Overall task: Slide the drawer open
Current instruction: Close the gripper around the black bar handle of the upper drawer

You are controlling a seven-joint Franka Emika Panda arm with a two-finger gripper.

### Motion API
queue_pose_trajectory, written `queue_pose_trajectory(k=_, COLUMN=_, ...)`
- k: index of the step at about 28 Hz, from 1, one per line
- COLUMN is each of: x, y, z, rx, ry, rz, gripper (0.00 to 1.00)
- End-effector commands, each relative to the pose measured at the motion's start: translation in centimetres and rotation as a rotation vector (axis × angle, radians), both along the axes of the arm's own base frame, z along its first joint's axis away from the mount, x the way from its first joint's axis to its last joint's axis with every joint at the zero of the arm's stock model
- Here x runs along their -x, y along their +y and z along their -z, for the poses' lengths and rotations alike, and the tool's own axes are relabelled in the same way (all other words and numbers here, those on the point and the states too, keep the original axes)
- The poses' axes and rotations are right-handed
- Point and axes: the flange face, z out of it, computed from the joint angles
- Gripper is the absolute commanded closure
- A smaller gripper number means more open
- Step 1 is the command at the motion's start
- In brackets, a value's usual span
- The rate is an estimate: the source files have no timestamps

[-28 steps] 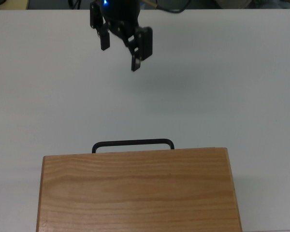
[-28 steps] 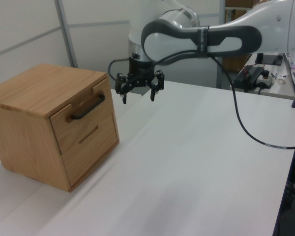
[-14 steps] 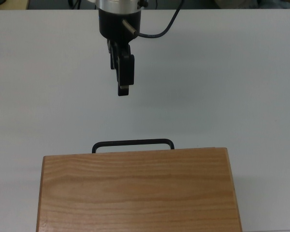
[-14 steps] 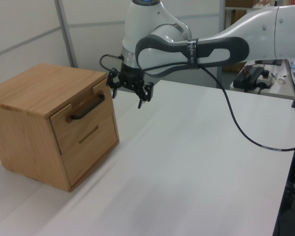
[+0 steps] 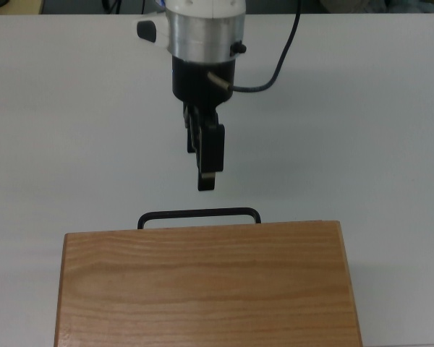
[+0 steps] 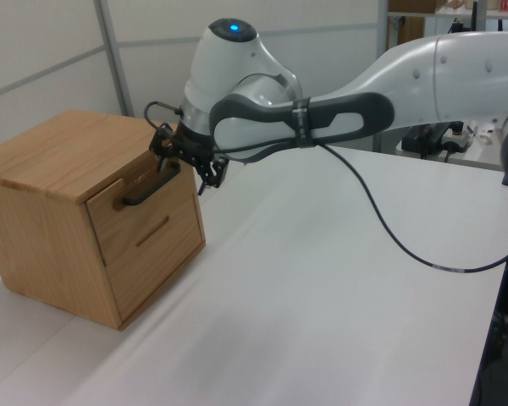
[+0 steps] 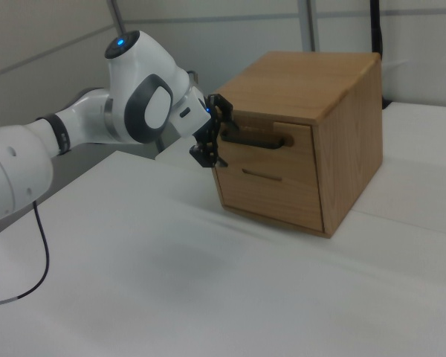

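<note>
Left view: the drawer (image 6: pixel 140 207) is judged stiff and light; its black handle (image 6: pixel 150 185) is the hold, with the empty, parted end effector (image 6: pixel 186 161) still just short of it.

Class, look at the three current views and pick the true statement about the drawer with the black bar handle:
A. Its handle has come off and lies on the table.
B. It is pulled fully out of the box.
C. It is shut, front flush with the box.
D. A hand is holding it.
C: the drawer sits flush in the wooden box, its handle attached, and the end effector is just short of it.
</note>
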Motion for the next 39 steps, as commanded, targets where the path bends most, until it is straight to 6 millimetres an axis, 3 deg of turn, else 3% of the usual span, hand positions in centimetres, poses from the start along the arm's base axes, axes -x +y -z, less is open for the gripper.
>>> queue_pose_trajectory(k=1, x=-2.3, y=0.5, z=0.4, rx=0.003, ry=-0.060, rz=0.014, gripper=0.05)
queue_pose_trajectory(k=8, x=-3.5, y=0.4, z=1.8, rx=0.005, ry=-0.071, rz=0.013, gripper=0.16)
queue_pose_trajectory(k=15, x=-3.9, y=0.2, z=2.9, rx=0.018, ry=-0.063, rz=0.012, gripper=0.35)
queue_pose_trajectory(k=18, x=-3.9, y=0.1, z=3.2, rx=0.021, ry=-0.059, rz=0.013, gripper=0.48)
queue_pose_trajectory(k=20, x=-4.0, y=0.1, z=3.4, rx=0.040, ry=-0.060, rz=0.008, gripper=0.65)
queue_pose_trajectory(k=23, x=-4.0, y=0.1, z=3.4, rx=0.054, ry=-0.061, rz=0.005, gripper=0.81)
queue_pose_trajectory(k=24, x=-4.0, y=0.1, z=3.5, rx=0.057, ry=-0.060, rz=0.005, gripper=0.90)
queue_pose_trajectory(k=26, x=-3.9, y=0.1, z=3.4, rx=0.062, ry=-0.061, rz=0.004, gripper=0.98)
queue_pose_trajectory(k=32, x=-3.7, y=0.3, z=3.4, rx=0.097, ry=-0.054, rz=-0.008, gripper=1.00)
queue_pose_trajectory(k=36, x=-3.2, y=0.3, z=2.4, rx=0.102, ry=-0.066, rz=-0.011, gripper=1.00)
queue_pose_trajectory(k=39, x=-1.8, y=0.4, z=1.9, rx=0.107, ry=-0.054, rz=-0.021, gripper=1.00)
